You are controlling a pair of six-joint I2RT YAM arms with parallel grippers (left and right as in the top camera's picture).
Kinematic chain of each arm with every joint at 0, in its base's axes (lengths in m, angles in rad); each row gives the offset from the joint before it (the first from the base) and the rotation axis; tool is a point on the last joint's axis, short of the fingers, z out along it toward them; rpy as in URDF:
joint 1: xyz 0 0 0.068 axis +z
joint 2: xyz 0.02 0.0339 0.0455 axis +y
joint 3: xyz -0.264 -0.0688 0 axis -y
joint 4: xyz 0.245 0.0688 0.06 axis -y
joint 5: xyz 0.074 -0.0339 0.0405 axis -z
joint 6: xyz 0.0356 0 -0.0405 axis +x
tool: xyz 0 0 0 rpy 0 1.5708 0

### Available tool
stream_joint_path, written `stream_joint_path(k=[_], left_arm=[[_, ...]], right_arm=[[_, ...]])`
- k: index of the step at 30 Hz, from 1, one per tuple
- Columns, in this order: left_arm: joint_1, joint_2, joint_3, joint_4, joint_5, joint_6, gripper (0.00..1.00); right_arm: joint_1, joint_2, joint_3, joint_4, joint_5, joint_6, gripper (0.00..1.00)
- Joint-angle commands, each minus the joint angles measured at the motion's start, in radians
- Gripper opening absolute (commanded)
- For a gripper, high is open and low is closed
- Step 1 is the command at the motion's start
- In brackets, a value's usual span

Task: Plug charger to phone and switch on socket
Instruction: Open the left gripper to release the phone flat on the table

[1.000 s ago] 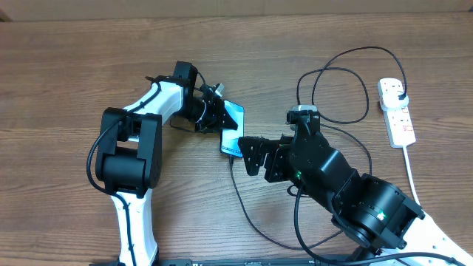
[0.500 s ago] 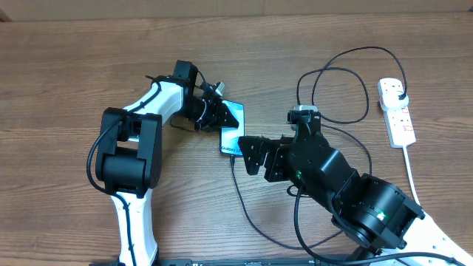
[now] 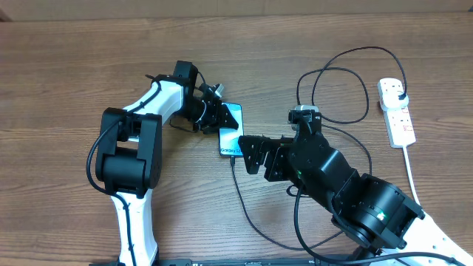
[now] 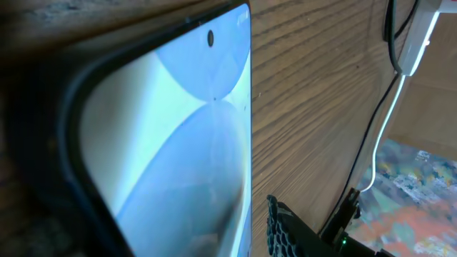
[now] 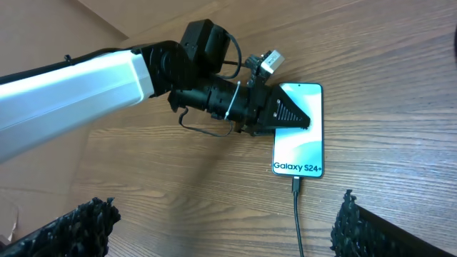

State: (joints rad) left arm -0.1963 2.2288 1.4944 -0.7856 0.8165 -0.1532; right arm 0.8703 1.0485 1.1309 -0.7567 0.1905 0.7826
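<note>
The phone (image 3: 232,131) lies on the wooden table with its blue screen up and black text at the near end; it also shows in the right wrist view (image 5: 300,135) and fills the left wrist view (image 4: 164,157). The charger's connector tip (image 5: 295,185) sits in the phone's bottom port, and its thin black cable (image 3: 244,203) loops away to the white plug head (image 3: 400,94) in the socket (image 3: 397,112). My left gripper (image 5: 285,114) is opening at the phone's upper left edge. My right gripper (image 3: 250,156) hangs open and empty high above the table, to the right of the phone.
The socket's thick white cord (image 3: 411,174) runs down the right side of the table. Cable loops (image 3: 332,89) lie between my right arm and the socket. The table's far edge (image 3: 236,11) runs along the top.
</note>
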Motion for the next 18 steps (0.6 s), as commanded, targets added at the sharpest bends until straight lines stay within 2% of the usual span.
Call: stream_joint_path(k=[1,4,8,12,18], left_arm=[[-0.003,0.010,0.014,-0.004,-0.069,0.015,0.42],[-0.003,0.010,0.014,-0.004,-0.080,0.015,0.46],[-0.003,0.010,0.014,-0.021,-0.140,-0.013,0.46],[-0.003,0.010,0.014,-0.027,-0.144,-0.019,0.45],[-0.003,0.010,0.014,-0.026,-0.144,-0.095,0.44]], right_arm=[[-0.002,-0.005,0.007,-0.002,0.011,0.002,1.00],[-0.002,-0.005,0.007,-0.002,0.011,0.002,1.00],[-0.002,-0.005,0.007,-0.002,0.011,0.002,1.00],[-0.002,-0.005,0.007,-0.002,0.011,0.003,1.00],[-0.002,-0.005,0.007,-0.002,0.011,0.002,1.00]])
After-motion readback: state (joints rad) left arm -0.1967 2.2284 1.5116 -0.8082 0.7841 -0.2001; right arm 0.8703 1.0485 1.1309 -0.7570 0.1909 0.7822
